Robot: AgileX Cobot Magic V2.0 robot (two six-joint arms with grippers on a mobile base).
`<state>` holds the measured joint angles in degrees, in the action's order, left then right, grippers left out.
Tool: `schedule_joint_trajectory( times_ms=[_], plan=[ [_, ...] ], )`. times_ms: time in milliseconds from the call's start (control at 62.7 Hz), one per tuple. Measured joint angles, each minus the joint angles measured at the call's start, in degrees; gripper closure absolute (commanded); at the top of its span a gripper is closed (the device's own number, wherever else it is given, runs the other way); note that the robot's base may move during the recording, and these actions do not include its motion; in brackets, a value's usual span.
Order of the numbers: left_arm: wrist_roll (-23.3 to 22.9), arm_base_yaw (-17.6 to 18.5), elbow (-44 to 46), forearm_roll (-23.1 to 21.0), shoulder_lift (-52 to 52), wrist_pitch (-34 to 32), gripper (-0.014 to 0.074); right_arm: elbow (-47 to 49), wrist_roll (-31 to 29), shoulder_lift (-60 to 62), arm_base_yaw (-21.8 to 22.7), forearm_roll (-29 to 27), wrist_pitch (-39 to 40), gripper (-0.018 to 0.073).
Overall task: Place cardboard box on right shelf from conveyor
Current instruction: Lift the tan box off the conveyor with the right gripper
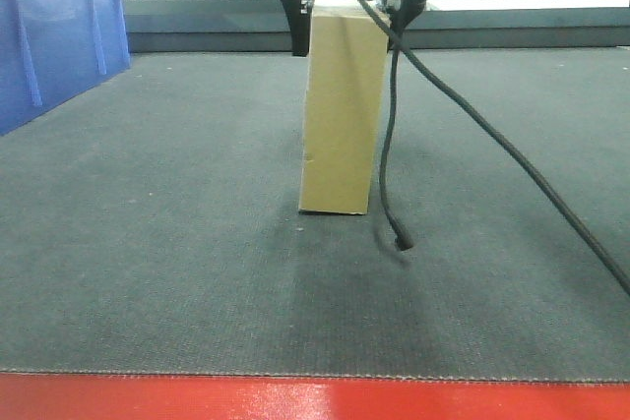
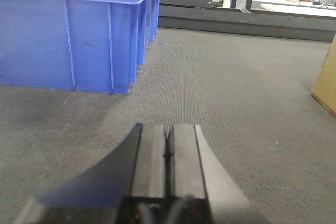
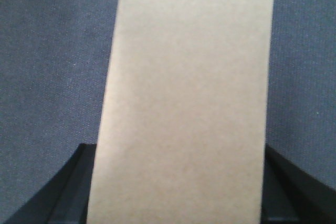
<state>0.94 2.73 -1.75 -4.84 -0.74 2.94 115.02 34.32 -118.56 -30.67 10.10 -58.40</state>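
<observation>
Cardboard box (image 1: 343, 105) stands upright on the conveyor (image 1: 148, 243), directly beneath the right claw (image 1: 351, 34), whose fingers straddle its top; whether they actually pinch it I cannot tell. Left claw (image 2: 168, 129) is closed, empty. Lifting and shelving remain; no shelf is visible.

A warehouse-style workshop: wide conveyor belt (image 1: 148, 272) and blue plastic storage crate (image 2: 68, 35).
</observation>
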Motion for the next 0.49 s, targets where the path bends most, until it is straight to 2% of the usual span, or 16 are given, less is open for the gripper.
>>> schedule_joint_trajectory(
  times_ms=[175,494],
  plan=[
    [0.0,0.0,0.0,0.0,0.0,0.0,0.0715,0.0,-4.4,2.5,1.0,0.0,0.2,0.041],
    [0.0,0.0,0.0,0.0,0.0,0.0,0.0715,-2.0,-23.7,11.7,5.6,-2.1,1.2,0.041]
  ],
)
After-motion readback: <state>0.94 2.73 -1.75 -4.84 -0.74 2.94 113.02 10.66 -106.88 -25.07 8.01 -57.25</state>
